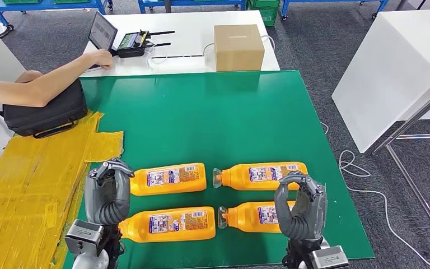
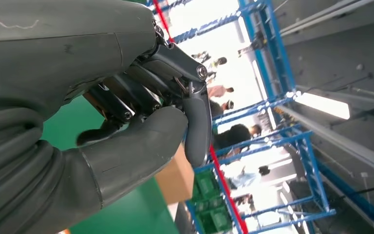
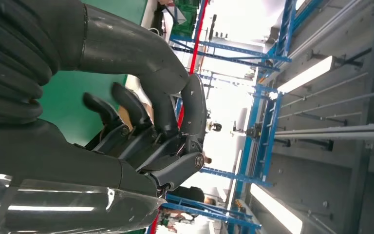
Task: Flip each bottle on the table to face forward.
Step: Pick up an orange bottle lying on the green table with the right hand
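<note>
Four orange bottles lie on their sides on the green mat (image 1: 201, 112), labels up. The two left ones are the far left bottle (image 1: 168, 179) and the near left bottle (image 1: 168, 224). On the right, the far right bottle (image 1: 260, 175) and the near right bottle (image 1: 252, 216) have their clear caps pointing left. My left hand (image 1: 107, 190) is raised beside the left ends of the left pair, fingers (image 2: 195, 122) curled in against the thumb, holding nothing. My right hand (image 1: 300, 204) stands raised in front of the near right bottle, hiding that bottle's right part. Its fingers (image 3: 126, 117) are curled and it holds nothing.
A cardboard box (image 1: 238, 47) stands beyond the mat's far edge. A person's arm (image 1: 50, 84) reaches over a black case (image 1: 45, 112) toward a tablet (image 1: 102, 32) and a controller (image 1: 131, 43). Yellow taped sheeting (image 1: 28, 185) lies to the left, a white table (image 1: 392, 67) to the right.
</note>
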Robot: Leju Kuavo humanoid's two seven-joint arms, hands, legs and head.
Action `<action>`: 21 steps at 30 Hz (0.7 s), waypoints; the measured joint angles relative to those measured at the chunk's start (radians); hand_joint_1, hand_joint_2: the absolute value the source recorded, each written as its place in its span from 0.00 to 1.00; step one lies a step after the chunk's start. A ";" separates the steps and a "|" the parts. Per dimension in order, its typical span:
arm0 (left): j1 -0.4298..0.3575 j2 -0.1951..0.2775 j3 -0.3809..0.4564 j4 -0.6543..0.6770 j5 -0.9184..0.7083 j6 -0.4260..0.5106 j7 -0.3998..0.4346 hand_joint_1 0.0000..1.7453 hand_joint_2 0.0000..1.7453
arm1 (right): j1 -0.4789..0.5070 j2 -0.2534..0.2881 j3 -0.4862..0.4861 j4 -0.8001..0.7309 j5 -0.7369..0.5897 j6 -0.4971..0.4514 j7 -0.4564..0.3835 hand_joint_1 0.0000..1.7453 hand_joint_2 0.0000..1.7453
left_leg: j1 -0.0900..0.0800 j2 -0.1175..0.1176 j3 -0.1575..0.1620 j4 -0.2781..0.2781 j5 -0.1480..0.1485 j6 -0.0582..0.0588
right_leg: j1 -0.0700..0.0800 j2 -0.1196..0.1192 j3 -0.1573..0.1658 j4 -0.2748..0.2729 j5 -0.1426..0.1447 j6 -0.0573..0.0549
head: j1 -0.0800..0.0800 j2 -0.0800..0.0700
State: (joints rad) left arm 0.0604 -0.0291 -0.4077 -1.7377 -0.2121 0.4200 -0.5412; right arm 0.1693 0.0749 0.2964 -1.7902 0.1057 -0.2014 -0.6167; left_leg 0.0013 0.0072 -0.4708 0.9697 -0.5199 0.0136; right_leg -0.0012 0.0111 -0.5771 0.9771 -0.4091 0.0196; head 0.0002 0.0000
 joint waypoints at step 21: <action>-0.036 -0.019 0.030 0.086 0.129 -0.042 0.129 0.00 0.00 | -0.199 -0.030 0.080 0.110 0.340 -0.142 0.260 0.00 1.00 | 0.000 0.000 0.001 0.000 0.001 0.000 | 0.000 0.000 0.000 0.000 0.000 0.000 | 0.000 0.000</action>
State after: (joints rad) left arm 0.0240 -0.0480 -0.3781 -1.6522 -0.0826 0.3783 -0.4124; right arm -0.0293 0.0446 0.3760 -1.6804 0.4460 -0.3434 -0.3569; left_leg 0.0014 0.0074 -0.4703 0.9698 -0.5192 0.0136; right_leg -0.0012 0.0112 -0.5767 0.9774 -0.4087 0.0195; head 0.0000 0.0000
